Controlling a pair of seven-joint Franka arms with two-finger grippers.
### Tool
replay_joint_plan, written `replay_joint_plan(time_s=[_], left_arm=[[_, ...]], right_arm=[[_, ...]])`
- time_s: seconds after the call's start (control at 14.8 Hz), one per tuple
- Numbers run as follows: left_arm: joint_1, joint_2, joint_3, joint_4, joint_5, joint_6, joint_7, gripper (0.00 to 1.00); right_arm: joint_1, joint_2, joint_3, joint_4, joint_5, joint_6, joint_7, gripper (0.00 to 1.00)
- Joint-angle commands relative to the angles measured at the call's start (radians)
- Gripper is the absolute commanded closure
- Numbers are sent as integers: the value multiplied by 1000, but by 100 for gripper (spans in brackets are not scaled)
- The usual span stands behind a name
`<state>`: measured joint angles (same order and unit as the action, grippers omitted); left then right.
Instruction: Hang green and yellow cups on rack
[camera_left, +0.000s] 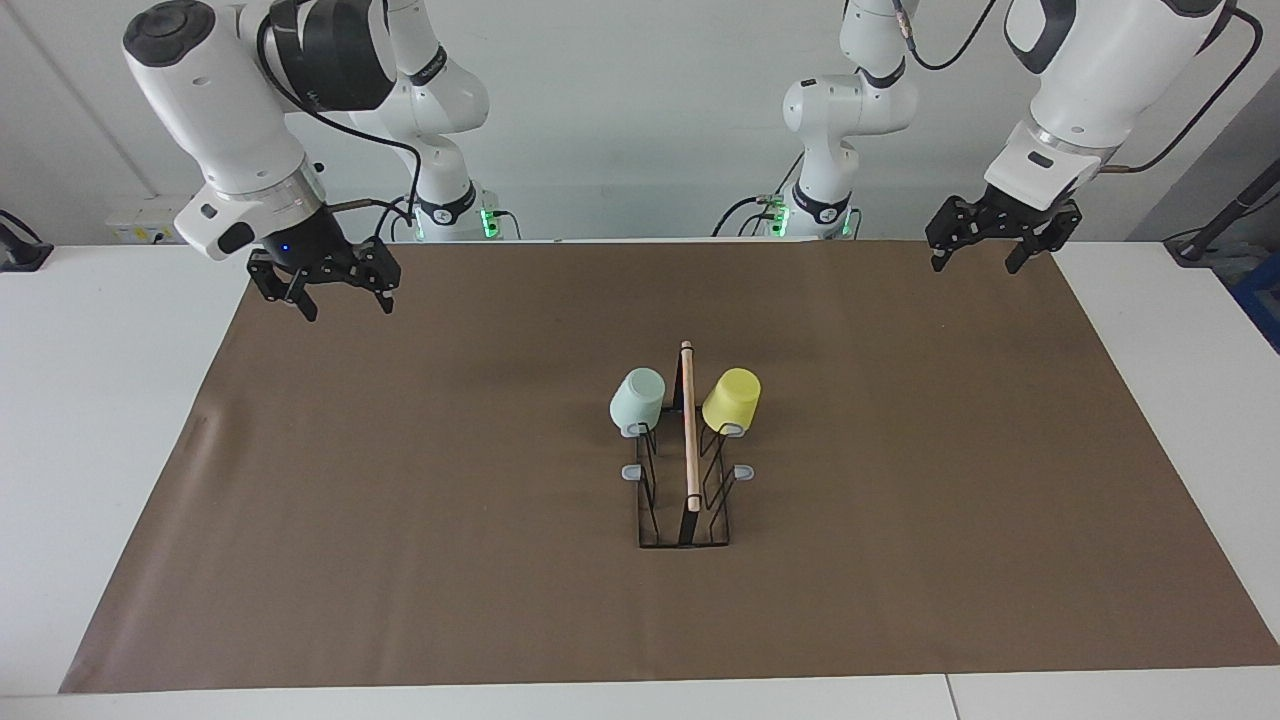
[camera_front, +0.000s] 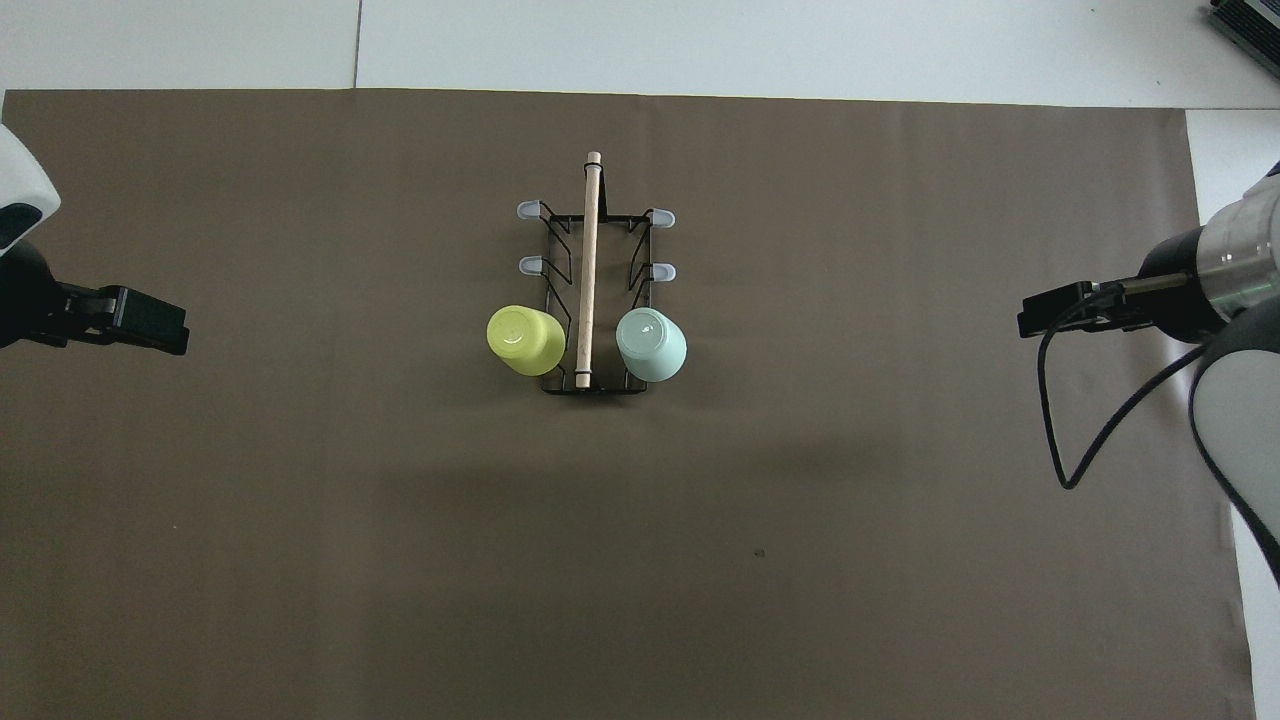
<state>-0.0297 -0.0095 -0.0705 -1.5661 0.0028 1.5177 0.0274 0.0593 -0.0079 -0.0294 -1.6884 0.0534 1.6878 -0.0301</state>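
Observation:
The black wire rack (camera_left: 690, 440) with a light wooden rod along its top stands at the middle of the brown mat; it also shows in the overhead view (camera_front: 588, 250). The pale green cup (camera_left: 638, 400) (camera_front: 651, 344) hangs upside down on the prong nearest the robots on the right arm's side. The yellow cup (camera_left: 731, 399) (camera_front: 525, 340) hangs the same way on the left arm's side. The other grey-tipped prongs are bare. My right gripper (camera_left: 347, 303) (camera_front: 1050, 318) is open and empty above the mat's edge at its own end. My left gripper (camera_left: 977, 262) (camera_front: 150, 325) is open and empty at its end.
A brown mat (camera_left: 400, 520) covers most of the white table (camera_left: 100, 400). Both arms wait raised over the mat's left and right sides, well apart from the rack.

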Motion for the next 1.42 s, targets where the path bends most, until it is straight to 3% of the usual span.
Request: replay_joint_plan(time_s=[0.0, 0.2, 0.74, 1.35], left_arm=[[22, -7, -12, 21, -14, -20, 13, 0], [24, 8, -12, 64, -18, -117, 14, 0], [25, 3, -5, 61, -50, -57, 48, 0], [25, -1, -5, 46, -50, -13, 52, 0]], right_arm=[[-9, -38, 13, 6, -26, -51, 16, 0], [-7, -66, 13, -7, -26, -89, 13, 0], [-10, -171, 16, -72, -26, -108, -11, 0], [-6, -187, 16, -82, -24, -109, -10, 0]])
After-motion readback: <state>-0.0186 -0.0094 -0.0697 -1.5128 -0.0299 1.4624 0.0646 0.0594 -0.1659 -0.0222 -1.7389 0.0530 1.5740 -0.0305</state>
